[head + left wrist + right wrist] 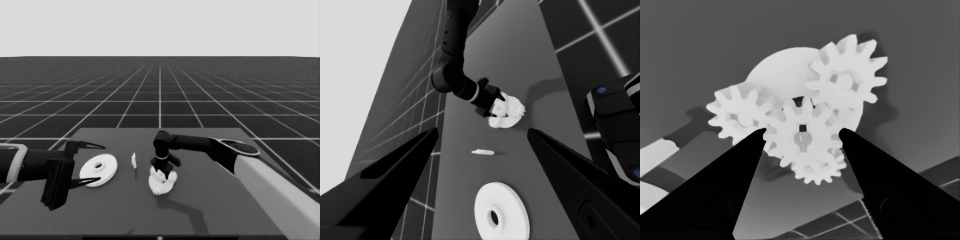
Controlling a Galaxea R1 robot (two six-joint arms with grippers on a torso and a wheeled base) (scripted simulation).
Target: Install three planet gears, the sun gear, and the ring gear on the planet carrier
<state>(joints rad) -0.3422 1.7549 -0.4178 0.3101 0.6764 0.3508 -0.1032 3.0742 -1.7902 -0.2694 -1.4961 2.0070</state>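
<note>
our right gripper (802, 137) brackets the centre gear (802, 136), fingers apart, seemingly seating it among three gears on the smaller round part (782, 70); it seems to grip it.

Dark table (215, 210): two round parts, thin white piece (134, 160)

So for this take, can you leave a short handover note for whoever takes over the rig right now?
Right claw: down over the smaller round part at mid-table, its fingertips against both sides of the centre gear, seemingly holding it.
Left claw: parked at the table's left end, open, holding nothing.
Done: three gears sit on the smaller round part, around the place for the centre one.
The larger round part lies flat under the left claw; a thin white piece lies between the two round parts.
Left: seat the centre gear, then put the larger round part on top.
</note>
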